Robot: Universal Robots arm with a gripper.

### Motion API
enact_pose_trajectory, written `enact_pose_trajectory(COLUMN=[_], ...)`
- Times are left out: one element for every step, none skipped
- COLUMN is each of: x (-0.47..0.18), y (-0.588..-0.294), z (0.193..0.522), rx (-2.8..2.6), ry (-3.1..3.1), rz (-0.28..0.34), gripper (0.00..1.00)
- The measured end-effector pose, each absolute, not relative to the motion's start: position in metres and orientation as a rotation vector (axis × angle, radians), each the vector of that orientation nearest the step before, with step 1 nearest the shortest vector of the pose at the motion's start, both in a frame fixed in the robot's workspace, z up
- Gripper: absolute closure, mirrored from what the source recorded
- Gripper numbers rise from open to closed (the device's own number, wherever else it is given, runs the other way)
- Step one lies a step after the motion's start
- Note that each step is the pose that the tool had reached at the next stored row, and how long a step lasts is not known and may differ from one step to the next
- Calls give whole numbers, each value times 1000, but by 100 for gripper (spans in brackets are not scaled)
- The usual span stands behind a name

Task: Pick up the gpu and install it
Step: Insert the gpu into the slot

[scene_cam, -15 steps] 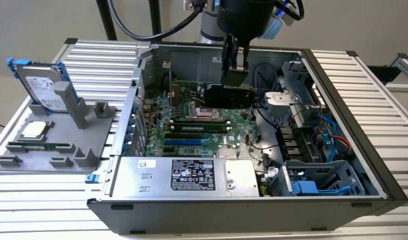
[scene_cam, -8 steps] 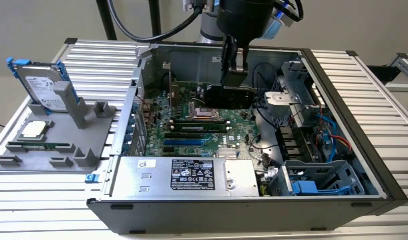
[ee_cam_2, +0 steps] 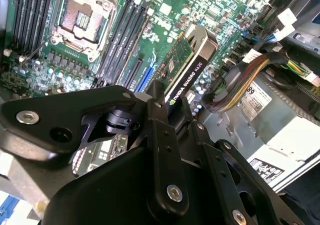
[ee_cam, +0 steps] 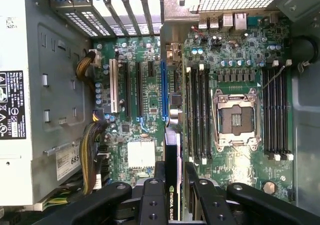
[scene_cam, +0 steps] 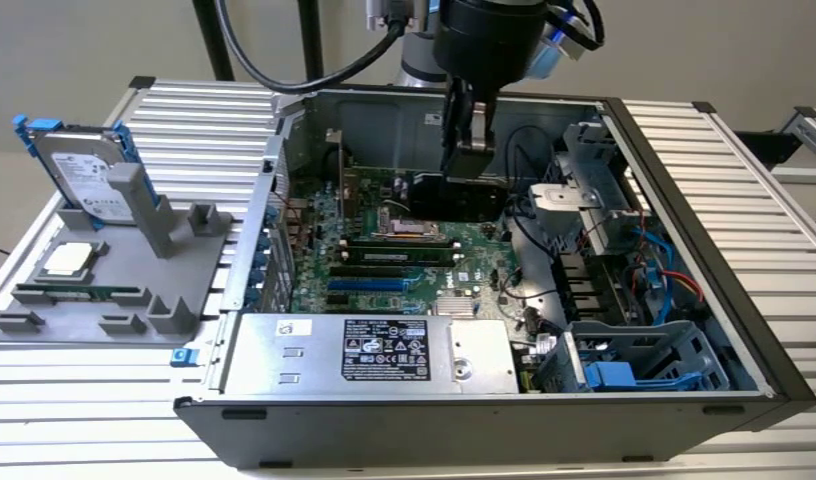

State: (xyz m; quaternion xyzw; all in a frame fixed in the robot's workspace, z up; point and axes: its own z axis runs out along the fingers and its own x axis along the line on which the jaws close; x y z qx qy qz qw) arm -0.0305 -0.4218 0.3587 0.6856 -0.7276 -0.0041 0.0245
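Jaws clamped on gpu [ee_cam_2: 187, 75], held edge-up over motherboard [ee_cam: 145, 155] inside open case [scene_cam: 675, 200].

Exterior view overlooks the open case [scene_cam: 728, 330]; both wrist views (close) face its motherboard [ee_cam: 150, 110].

One gpu [scene_cam: 458, 197], one computer case [scene_cam: 675, 330], one hard drive [scene_cam: 88, 175], one motherboard [scene_cam: 381, 265], one power supply [scene_cam: 368, 352]
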Motion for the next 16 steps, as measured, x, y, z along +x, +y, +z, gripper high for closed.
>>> enact_pose_trajectory(x=[-30,-30,-30,-30,-30,-30,-30,-30,-31,-31,-31,-31,-31,-31,-31,-31], y=[-422,-422,-422,-422,-422,-422,-422,-422,-422,-422,-422,-422,-422,-422,-422,-422], z=[357,356,355,354,353,352,350,348,347,345,344,342,341,339,338,336], rx=[2121,2121,2121,2121,2121,2121,2121,2121,2121,2121,2121,2121,2121,2121,2121,2121], ry=[-2251,-2251,-2251,-2251,-2251,-2251,-2251,-2251,-2251,-2251,-2251,-2251,-2251,-2251,-2251,-2251], rz=[-13,-13,-13,-13,-13,-13,-13,-13,-13,-13,-13,-13,-13,-13,-13,-13], gripper=[100,100,100,100,100,100,100,100,100,100,100,100,100,100,100,100])
